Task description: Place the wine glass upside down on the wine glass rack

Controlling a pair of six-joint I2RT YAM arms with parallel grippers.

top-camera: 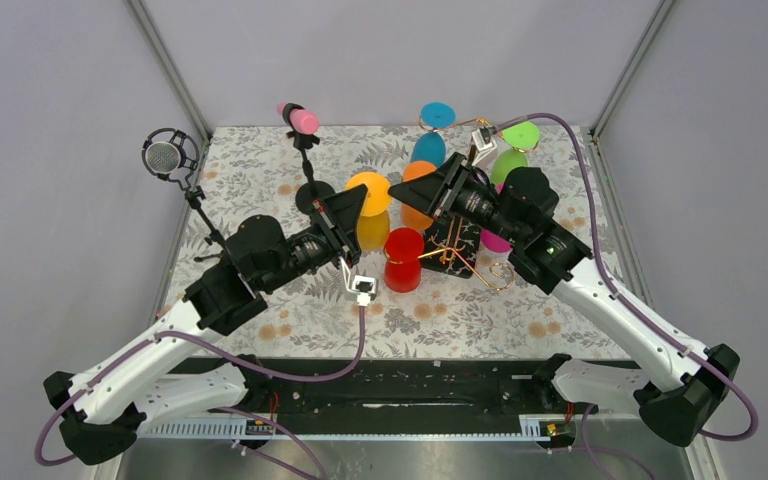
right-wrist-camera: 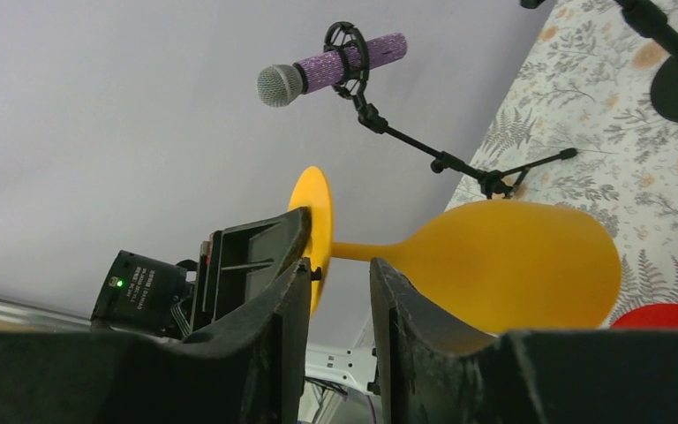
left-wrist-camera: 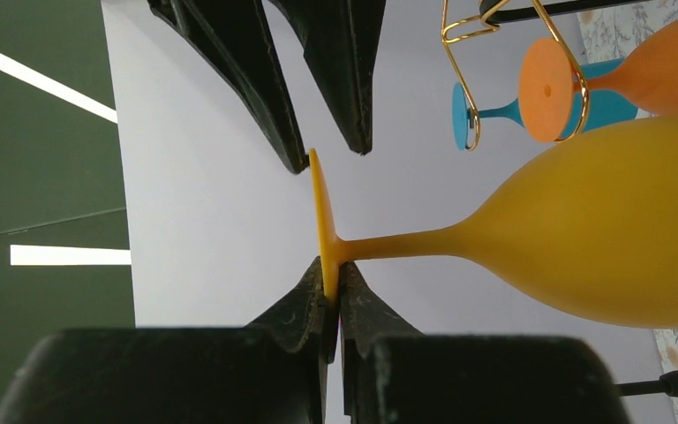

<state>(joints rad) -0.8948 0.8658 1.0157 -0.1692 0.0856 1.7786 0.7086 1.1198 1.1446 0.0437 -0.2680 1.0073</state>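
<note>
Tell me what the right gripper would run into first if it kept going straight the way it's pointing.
The foot of the yellow wine glass: its rim sits at the open mouth of the right gripper, opposite where the left gripper pinches it. Whether one finger touches it is unclear.

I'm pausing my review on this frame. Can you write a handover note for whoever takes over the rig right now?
Left gripper: shut on the foot rim of the yellow wine glass, which is held in the air, apparently foot uppermost.
Right gripper: open, jaws beside the same foot, not closed on it.
Wine glass rack: on the table to the right of the glass, with other coloured glasses on it.
Done: glass lifted.
Left: hang it on the rack and release.
</note>
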